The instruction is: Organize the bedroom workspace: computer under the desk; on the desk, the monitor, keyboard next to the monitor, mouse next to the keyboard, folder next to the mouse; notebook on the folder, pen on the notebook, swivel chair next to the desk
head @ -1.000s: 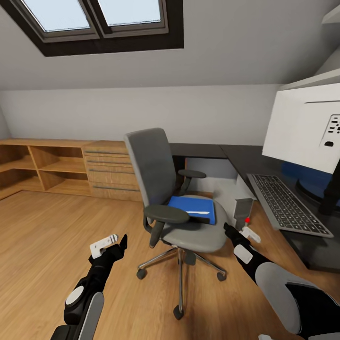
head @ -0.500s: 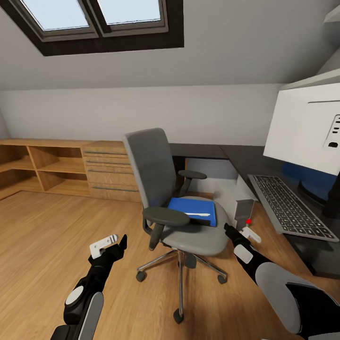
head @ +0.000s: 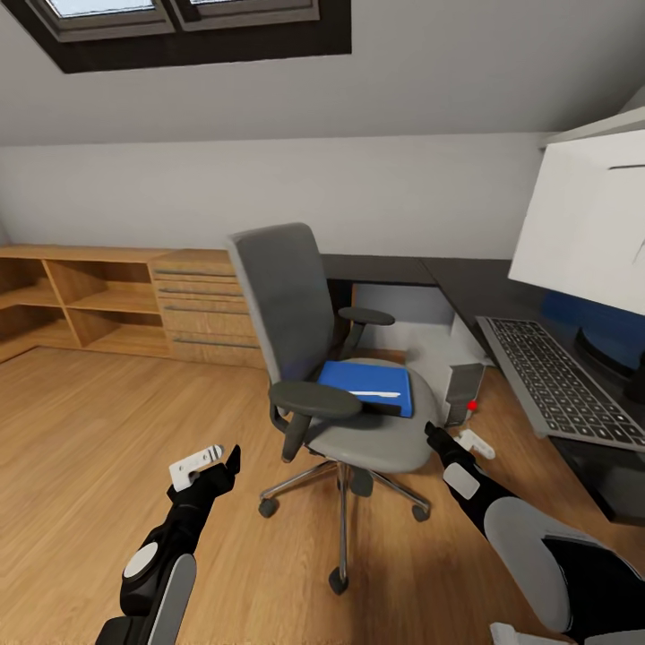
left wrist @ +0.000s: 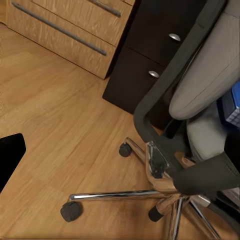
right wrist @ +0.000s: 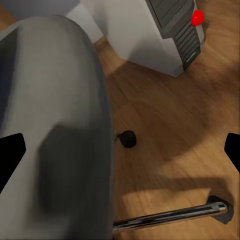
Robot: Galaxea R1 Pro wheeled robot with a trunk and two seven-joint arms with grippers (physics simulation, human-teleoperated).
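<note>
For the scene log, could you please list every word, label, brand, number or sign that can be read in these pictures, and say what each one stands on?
No legible text in any view.
Small white label on the bright-blue flat folder lying on the grey swivel chair: a blank strip, nothing readable.
Dark keys of the slim grey keyboard on the glossy black desk: legends too small to read.
Light-grey computer tower: only a red dot, no lettering.

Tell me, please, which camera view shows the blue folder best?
The head view: the folder lies in full on the swivel chair's seat, its white label visible. The left wrist view catches just a blue sliver past the seat's edge. The right wrist view gives the seat's side, and I cannot make the folder out there.
</note>
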